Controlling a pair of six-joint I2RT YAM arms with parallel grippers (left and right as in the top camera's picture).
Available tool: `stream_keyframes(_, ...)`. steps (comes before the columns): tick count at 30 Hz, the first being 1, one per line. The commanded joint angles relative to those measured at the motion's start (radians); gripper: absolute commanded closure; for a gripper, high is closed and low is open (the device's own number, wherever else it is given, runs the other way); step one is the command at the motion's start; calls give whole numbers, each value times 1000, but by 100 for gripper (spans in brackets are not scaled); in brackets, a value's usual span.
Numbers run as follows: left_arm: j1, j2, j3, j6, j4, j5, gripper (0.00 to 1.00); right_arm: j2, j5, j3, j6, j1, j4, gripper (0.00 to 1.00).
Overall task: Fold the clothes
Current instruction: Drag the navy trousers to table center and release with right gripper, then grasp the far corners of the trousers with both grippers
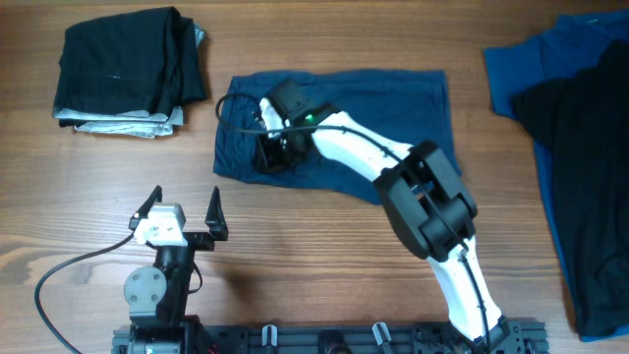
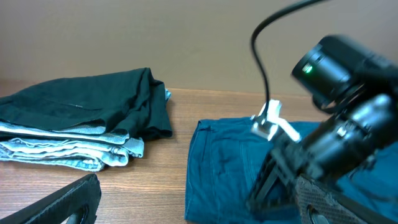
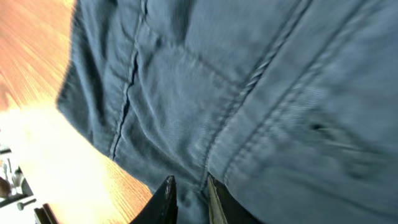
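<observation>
Right fingers (image 3: 166, 198) stand narrow over the navy shorts (image 1: 393, 103) (maybe pinching cloth), left fingers (image 1: 214, 210) wide

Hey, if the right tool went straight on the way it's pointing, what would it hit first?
The dark navy shorts. The right tool points down at the fabric beside a stitched seam, nothing in between. It looks very close, though whether the tips already touch is unclear.
</observation>
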Motion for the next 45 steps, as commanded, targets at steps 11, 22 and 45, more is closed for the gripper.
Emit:
stream_keyframes(11,2,-7,-6,19,9,15,0,-309,163,25,-249,-397,-221,59)
stream_keyframes(22,2,121,142,39,5,195,0,-309,347,24,-369,-650,-354,41)
stream_keyframes(45,2,1803,1461,127,-481,261,1,-258,296,-29,-422,-782,-208,71)
